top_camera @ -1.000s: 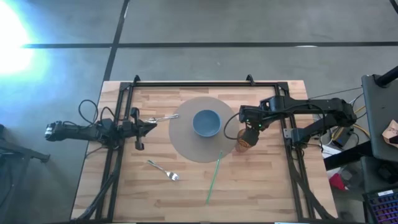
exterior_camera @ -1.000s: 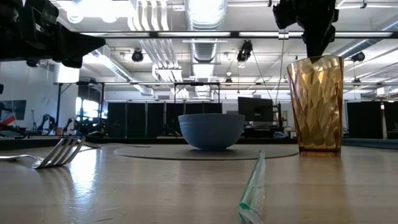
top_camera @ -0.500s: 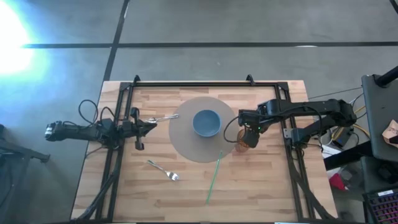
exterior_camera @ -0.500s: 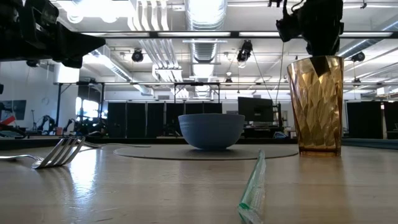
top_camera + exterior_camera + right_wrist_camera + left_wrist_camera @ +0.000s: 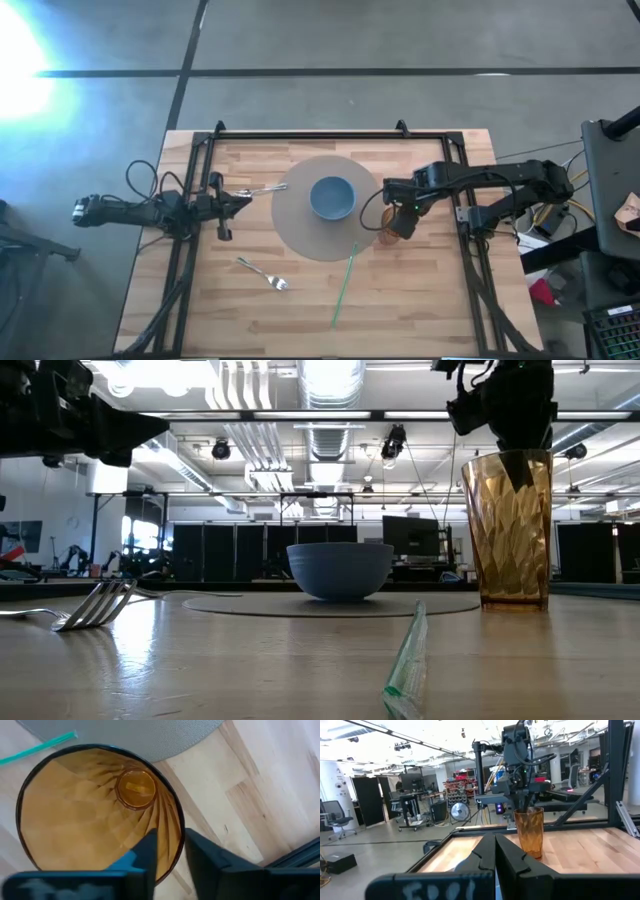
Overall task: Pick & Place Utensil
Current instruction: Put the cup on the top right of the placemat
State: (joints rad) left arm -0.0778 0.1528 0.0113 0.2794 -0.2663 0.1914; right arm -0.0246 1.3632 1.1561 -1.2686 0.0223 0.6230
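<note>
An amber faceted cup (image 5: 391,231) stands upright on the wood table, just right of the grey round mat (image 5: 300,232) that carries the blue bowl (image 5: 332,197). My right gripper (image 5: 401,216) is over the cup, closing on its rim. A fork (image 5: 264,273) lies near the front left, and a spoon (image 5: 264,188) lies by the mat's left edge. A green straw (image 5: 343,288) lies at the front. My left gripper (image 5: 243,197) hovers shut beside the spoon, holding nothing. My right gripper is still closing on the cup's wall at the rim (image 5: 176,836), one finger (image 5: 148,851) inside the cup and one (image 5: 201,856) outside. The fingers come from above, pointing down. The cup (image 5: 515,530) stands upright with its base on the table.
A black rail frame (image 5: 310,135) runs along the table's far edge and down both sides. The straw's end (image 5: 405,660) lies close before the low camera, with the fork's tines (image 5: 95,605) to its left. Bare wood stretches across the table's near part.
My right gripper has come down onto the cup, one finger going inside the rim. The cup has stayed where it was, upright on the table.
</note>
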